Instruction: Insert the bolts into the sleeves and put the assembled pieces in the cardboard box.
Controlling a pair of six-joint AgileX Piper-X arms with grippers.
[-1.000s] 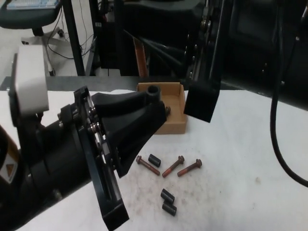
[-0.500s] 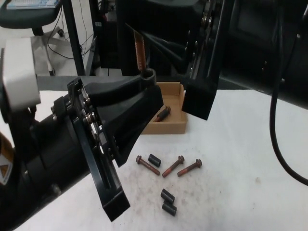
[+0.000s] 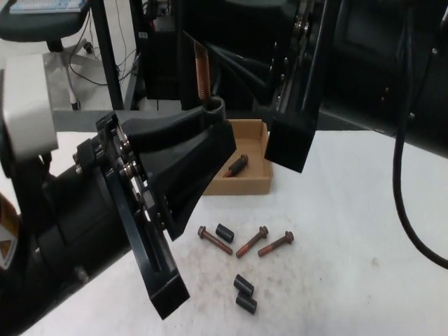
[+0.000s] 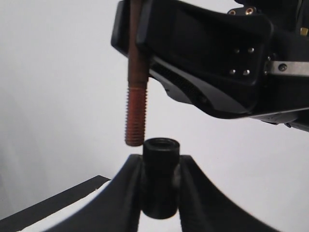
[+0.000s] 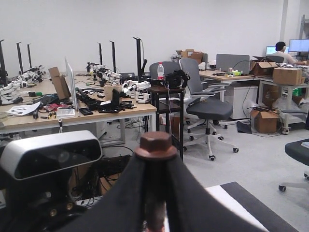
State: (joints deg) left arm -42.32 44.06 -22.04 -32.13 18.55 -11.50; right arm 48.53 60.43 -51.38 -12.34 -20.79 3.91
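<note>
Smooth black cylindrical sleeve [image 4: 161, 193] was clamped upright in left gripper's [image 4: 161, 166] closed jaws. Rust-brown threaded bolt [image 4: 135, 111], pinched in right gripper's [image 5: 155, 169] jaws, was hung tip-down just beside the sleeve's mouth.

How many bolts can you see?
5. Three loose bolts lie on the table. A sleeved bolt lies in the cardboard box. The right gripper holds a fifth bolt above the sleeve in the left gripper. The arms may hide more.

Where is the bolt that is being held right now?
In the left wrist view the bolt hangs thread-down from the right gripper, its tip right at the rim of the sleeve clamped in the left gripper.
</note>
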